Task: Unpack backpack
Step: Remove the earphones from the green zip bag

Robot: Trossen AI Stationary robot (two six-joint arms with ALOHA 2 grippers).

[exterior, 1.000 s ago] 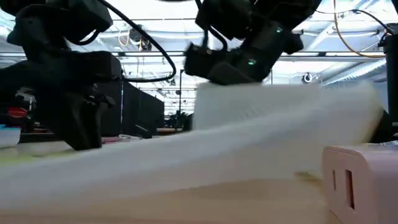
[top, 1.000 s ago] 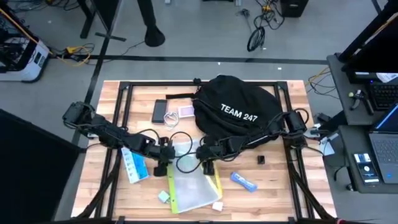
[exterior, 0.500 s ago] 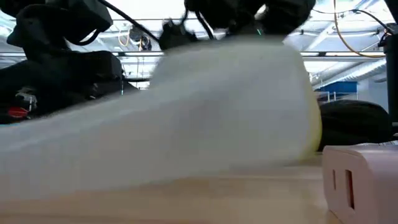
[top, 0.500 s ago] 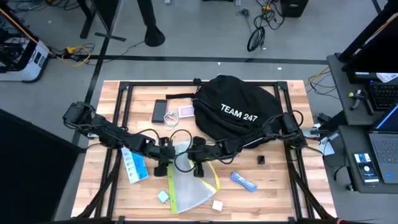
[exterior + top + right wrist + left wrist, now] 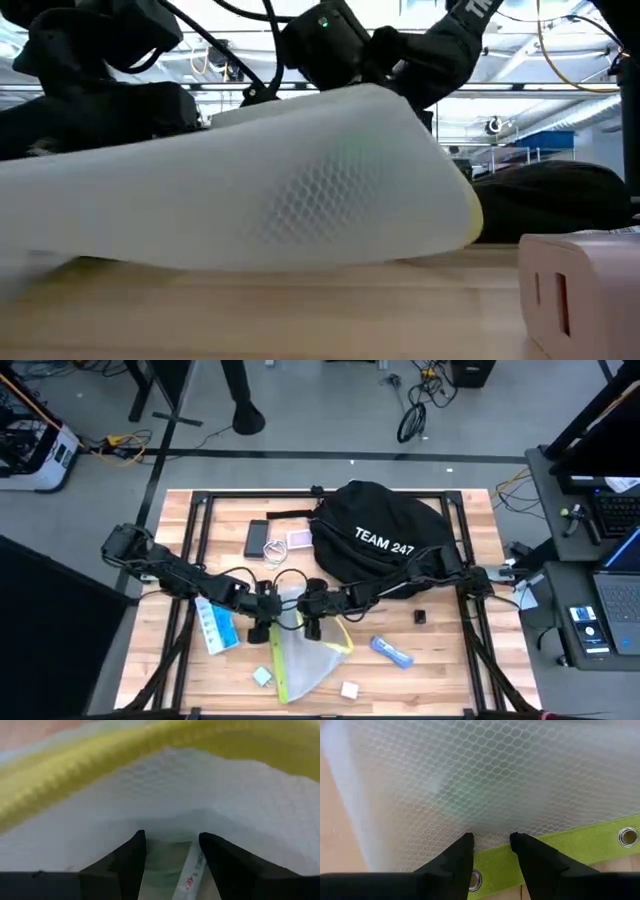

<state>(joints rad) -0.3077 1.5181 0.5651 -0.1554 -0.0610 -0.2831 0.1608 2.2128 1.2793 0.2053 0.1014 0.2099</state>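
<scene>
Two grippers: both meet at the front-centre of the table, on one translucent mesh pouch.
Left gripper (image 5: 262, 628): low over the pouch's near-left edge; in the left wrist view its fingers (image 5: 461, 856) stand slightly apart over the lime-green binding with metal eyelets; cannot tell whether they grip the pouch.
Right gripper (image 5: 312, 622): on the pouch's upper right part; in the right wrist view its fingers (image 5: 131, 851) are parted with a pale green item with a white printed strip between them; the low view shows this side of the pouch lifted off the wood.
Mesh pouch (image 5: 300, 660): clear honeycomb-pattern plastic, lime-green edge, folded up on the right, left end on the table.
Backpack (image 5: 378, 540): black, "TEAM 247" lettering up, at the back-centre of the table (image 5: 450, 670), behind the right arm, apart from both grippers.
Phone (image 5: 256, 539): dark, left of the backpack, a white cable coil (image 5: 272, 550) just beside it.
Pink card (image 5: 299, 539): between cable and backpack.
Blue-white box (image 5: 213, 625): front-left, beside the left arm.
Blue wrapped item (image 5: 391, 651): front-right of the pouch.
Small black block (image 5: 421, 617): right of the pouch, near the right arm.
Two small white pieces: one (image 5: 262, 677) left of the pouch, one (image 5: 349, 689) at the front edge.
</scene>
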